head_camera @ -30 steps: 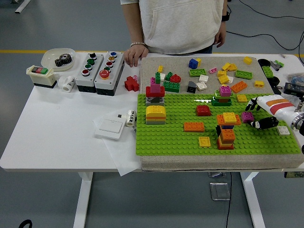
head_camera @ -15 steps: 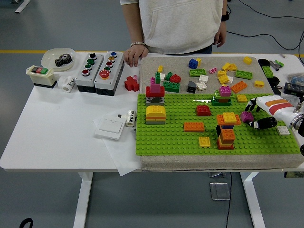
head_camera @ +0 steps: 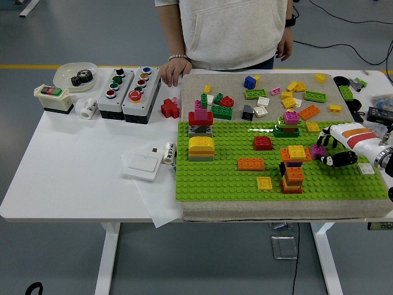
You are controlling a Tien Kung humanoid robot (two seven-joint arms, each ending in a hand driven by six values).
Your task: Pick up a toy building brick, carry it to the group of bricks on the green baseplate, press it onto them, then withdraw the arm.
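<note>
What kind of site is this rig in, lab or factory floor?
Probably a robotics lab or test bay: a white height-adjustable table on grey flooring with a yellow floor line, grey push-button control boxes, and a green studded baseplate carrying toy bricks.

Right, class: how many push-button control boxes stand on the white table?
3, at the table's left: a small white one with green and red buttons, one with black, green and red buttons, one with blue, yellow and red buttons. None looks hidden.

right robot hand (head_camera: 328, 149) grips magenta brick (head_camera: 318, 151) over green baseplate (head_camera: 233, 181)
</note>
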